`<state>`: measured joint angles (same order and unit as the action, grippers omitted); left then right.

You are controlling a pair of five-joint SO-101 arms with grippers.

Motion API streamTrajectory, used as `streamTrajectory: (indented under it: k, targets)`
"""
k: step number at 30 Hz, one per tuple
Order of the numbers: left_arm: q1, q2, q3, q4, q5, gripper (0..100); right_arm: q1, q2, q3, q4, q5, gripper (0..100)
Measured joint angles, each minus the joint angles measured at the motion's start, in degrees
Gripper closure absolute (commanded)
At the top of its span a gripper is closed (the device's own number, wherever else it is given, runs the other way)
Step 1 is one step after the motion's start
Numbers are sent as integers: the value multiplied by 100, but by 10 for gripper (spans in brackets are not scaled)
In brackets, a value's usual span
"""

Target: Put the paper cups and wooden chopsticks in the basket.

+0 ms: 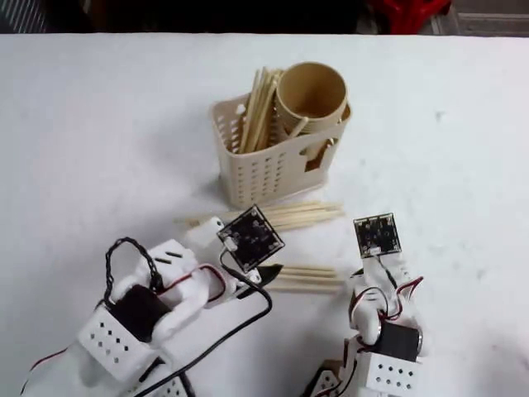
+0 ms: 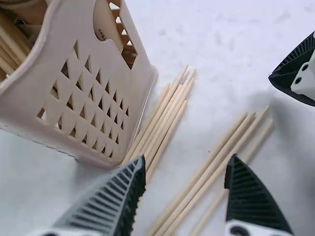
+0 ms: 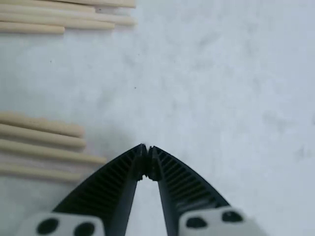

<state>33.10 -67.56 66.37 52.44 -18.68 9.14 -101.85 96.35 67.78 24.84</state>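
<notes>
A cream slotted basket (image 1: 264, 169) stands mid-table and holds a paper cup (image 1: 311, 95) and several wooden chopsticks (image 1: 258, 107). One loose bundle of chopsticks (image 1: 297, 216) lies just in front of the basket, and a second bundle (image 1: 307, 279) lies nearer the arms. My left gripper (image 2: 187, 162) is open and low over the table, straddling the nearer bundle (image 2: 216, 162); the basket (image 2: 74, 83) is close beside it. My right gripper (image 3: 146, 153) is shut on nothing and sits just beside the ends of the nearer bundle (image 3: 44, 147).
The other arm's black fingertip (image 2: 295, 69) shows close to my left gripper. The white table (image 1: 99, 124) stretches out on both sides of the basket. A red object (image 1: 409, 12) sits beyond the far edge.
</notes>
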Motion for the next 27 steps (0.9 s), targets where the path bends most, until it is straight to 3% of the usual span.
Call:
streamTrajectory:
  k: [6,13,27]
  targets:
    - [0,299,-9,114,0,740,0,0,0,0,0,981]
    - [0,1837,-545,246,-9,740,-9,0,0,0,0,981]
    - [0,4264,-1495,246,-1011,827,-9,0,0,457,-18,981]
